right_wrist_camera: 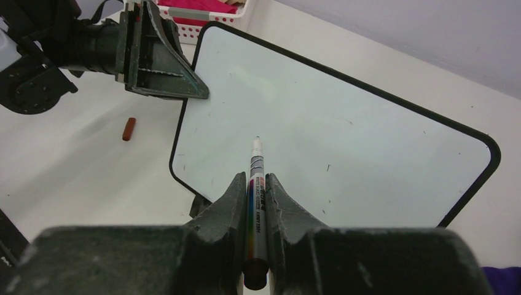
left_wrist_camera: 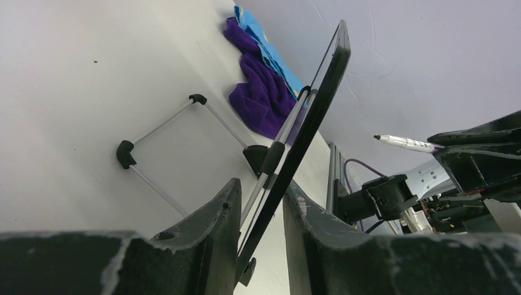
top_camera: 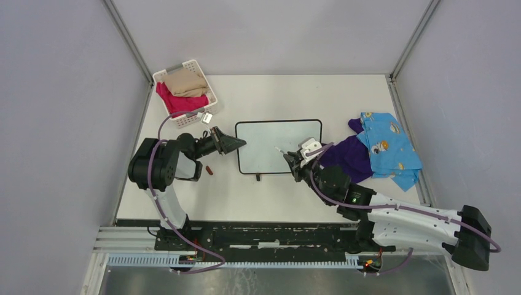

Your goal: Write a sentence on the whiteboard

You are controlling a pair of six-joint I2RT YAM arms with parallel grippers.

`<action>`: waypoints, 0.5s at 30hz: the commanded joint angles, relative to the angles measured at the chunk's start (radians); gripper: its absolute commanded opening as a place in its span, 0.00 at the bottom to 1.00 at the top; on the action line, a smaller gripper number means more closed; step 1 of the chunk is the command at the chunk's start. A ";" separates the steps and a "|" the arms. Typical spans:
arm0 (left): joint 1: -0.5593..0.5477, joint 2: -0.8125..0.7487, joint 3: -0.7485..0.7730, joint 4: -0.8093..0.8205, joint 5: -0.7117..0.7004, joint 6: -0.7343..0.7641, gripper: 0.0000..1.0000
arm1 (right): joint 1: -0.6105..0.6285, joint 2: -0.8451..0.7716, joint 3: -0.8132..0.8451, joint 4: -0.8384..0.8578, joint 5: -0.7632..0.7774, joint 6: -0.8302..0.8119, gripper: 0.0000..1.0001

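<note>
- Whiteboard [top_camera: 279,146] is sitting mid-table [top_camera: 344,98] between the two arms, tilted on its wire stand [left_wrist_camera: 161,153]. Its face is showing only faint specks, so by my reading no writing has begun.
- The left gripper [left_wrist_camera: 261,190] is straddling the board's left edge, one finger on the face side and one behind. Whether it is pinching hard or merely bracketing the frame, I cannot tell.
- The right gripper [right_wrist_camera: 257,184] is clenching the marker [right_wrist_camera: 255,161] by its barrel. The bare tip is pointing at the left half of the face and, in the left wrist view, is hanging clear of the surface.
- The step in hand looks like bringing the tip down for the first stroke. Starting near the upper left is likely leaving most room for a full sentence.
- Light pressure is probably mattering most: the propped board may be rocking or sliding on its stand unless the left jaws are truly bracing it.
- Keeping the pen steep to the tilted face should be giving a cleaner line than dragging it on its side.
- The first letters are landing close to the left fingers, so the right wrist needs watching there.
- A small red piece [top_camera: 209,170] is lying on the table left of the board, out of the writing path.
</note>
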State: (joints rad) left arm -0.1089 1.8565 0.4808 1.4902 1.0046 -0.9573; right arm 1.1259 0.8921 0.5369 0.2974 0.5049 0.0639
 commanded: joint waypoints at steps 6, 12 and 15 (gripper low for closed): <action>-0.003 -0.009 -0.001 0.084 0.012 -0.015 0.36 | 0.025 0.058 0.053 0.044 0.027 -0.015 0.00; -0.003 -0.013 -0.001 0.099 0.008 -0.025 0.35 | 0.065 0.123 0.095 0.069 0.055 -0.040 0.00; -0.003 -0.018 -0.001 0.105 0.006 -0.029 0.34 | 0.092 0.158 0.119 0.080 0.088 -0.055 0.00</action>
State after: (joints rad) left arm -0.1089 1.8565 0.4808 1.4906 1.0039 -0.9646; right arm 1.1858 1.0199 0.5892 0.3058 0.5362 0.0410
